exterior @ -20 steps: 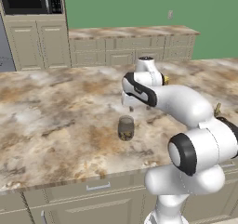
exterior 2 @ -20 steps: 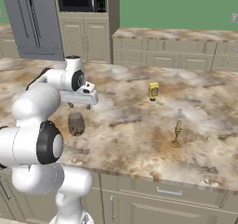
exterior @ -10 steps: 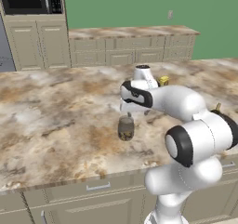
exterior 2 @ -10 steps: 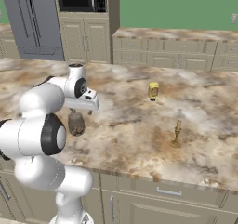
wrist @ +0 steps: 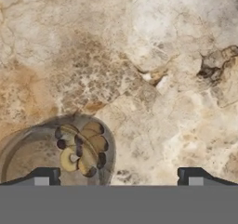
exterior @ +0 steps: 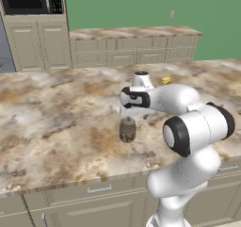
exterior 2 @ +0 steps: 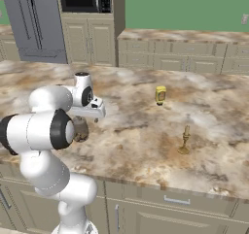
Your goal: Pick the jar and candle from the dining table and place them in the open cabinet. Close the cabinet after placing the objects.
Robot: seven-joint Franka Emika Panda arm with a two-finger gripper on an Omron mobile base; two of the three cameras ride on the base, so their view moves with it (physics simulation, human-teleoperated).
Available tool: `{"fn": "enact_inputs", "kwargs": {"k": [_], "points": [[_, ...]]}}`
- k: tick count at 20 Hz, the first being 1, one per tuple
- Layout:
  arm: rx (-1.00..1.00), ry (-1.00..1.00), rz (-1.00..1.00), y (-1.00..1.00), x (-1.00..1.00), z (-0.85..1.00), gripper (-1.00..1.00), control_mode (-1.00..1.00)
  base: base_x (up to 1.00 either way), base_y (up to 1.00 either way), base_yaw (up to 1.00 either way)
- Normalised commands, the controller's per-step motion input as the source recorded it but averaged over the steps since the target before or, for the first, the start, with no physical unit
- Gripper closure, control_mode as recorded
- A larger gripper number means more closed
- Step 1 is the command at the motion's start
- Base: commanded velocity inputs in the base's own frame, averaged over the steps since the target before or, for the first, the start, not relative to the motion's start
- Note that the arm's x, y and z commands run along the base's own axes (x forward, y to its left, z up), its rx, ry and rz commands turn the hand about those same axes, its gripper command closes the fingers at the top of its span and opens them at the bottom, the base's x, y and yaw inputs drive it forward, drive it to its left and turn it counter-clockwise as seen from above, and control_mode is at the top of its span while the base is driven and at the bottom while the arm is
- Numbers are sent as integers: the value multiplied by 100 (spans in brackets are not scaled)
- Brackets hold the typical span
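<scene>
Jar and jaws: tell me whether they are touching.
Apart. The hand view looks down on the jar; the gripper is open, its jaws spread wide, one tip above the jar's rim, not gripping it.

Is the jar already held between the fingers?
No, the jar stands on the table, off to one side of the open fingers.
</scene>
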Motion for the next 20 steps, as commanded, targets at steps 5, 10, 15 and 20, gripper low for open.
{"fn": "enact_inputs", "kwargs": {"k": [5,10,15,20], "points": [[0,0,0,1,15,-26,-100,-100,0,0,0],[0,0,0,0,12,-24,-100,-100,0,0,0],[0,2,0,0,4,-21,-100,-100,0,0,0],[0,1,0,2,0,-12,100,-100,0,0,0]]}}
